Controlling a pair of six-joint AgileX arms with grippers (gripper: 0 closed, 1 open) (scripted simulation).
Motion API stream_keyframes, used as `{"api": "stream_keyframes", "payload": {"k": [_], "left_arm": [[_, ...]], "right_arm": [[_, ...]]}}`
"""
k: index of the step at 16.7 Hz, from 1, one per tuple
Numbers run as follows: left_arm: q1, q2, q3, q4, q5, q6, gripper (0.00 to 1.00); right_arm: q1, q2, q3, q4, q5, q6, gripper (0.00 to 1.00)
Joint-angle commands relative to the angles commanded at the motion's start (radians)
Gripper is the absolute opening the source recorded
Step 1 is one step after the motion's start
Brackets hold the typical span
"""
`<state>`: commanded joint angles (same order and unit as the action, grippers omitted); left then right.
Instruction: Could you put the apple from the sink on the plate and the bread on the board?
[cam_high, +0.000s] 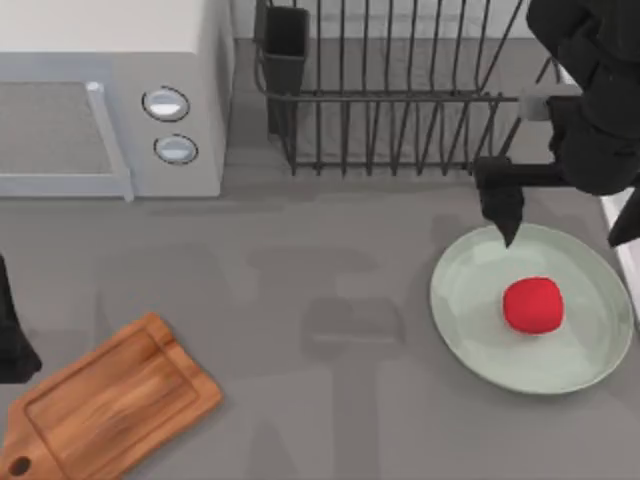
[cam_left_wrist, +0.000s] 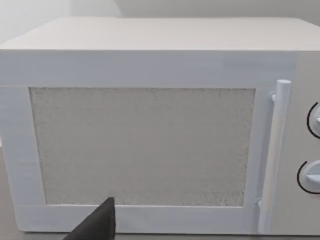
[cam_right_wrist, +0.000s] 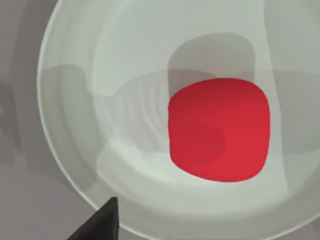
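Observation:
The red apple (cam_high: 533, 304) rests on the pale green plate (cam_high: 470, 300) at the table's right, free of any grip. My right gripper (cam_high: 565, 238) hangs open above the plate's far rim, its fingers apart. In the right wrist view the apple (cam_right_wrist: 218, 129) lies on the plate (cam_right_wrist: 100, 100) with one fingertip (cam_right_wrist: 102, 222) showing at the edge. The wooden board (cam_high: 110, 400) lies bare at the near left. A strip of the sink's pale rim (cam_high: 628, 262) shows at the right edge. The bread is out of view. My left gripper (cam_high: 12, 340) is parked at the left edge, open.
A white microwave (cam_high: 100, 90) stands at the back left, and the left wrist view faces its door (cam_left_wrist: 145, 145). A black wire dish rack (cam_high: 400, 90) stands at the back centre. Bare grey tabletop lies between the board and the plate.

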<state>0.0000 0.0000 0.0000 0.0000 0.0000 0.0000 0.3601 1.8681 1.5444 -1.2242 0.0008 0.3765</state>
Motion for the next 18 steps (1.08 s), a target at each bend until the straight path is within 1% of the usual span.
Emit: {"api": "stream_keyframes", "payload": {"k": [3,6,9,15,18], "left_arm": [[0.0,0.0,0.0,0.0,0.0,0.0,1.0],[0.0,0.0,0.0,0.0,0.0,0.0,1.0],[0.0,0.0,0.0,0.0,0.0,0.0,1.0],[0.0,0.0,0.0,0.0,0.0,0.0,1.0],[0.0,0.0,0.0,0.0,0.0,0.0,1.0]], "right_arm": [[-0.025,-0.114,-0.101,0.084,0.0,-0.026,1.0],[-0.064,-0.32,-0.273,0.218,0.0,-0.067,1.0],[-0.114,-0.61,-0.497,0.389,0.0,-0.119,1.0],[-0.23,-1.279,-1.009,0.784,0.0,-0.24,1.0],[-0.285,-1.56,-1.252,0.971,-0.001,-0.298,1.0]]}}
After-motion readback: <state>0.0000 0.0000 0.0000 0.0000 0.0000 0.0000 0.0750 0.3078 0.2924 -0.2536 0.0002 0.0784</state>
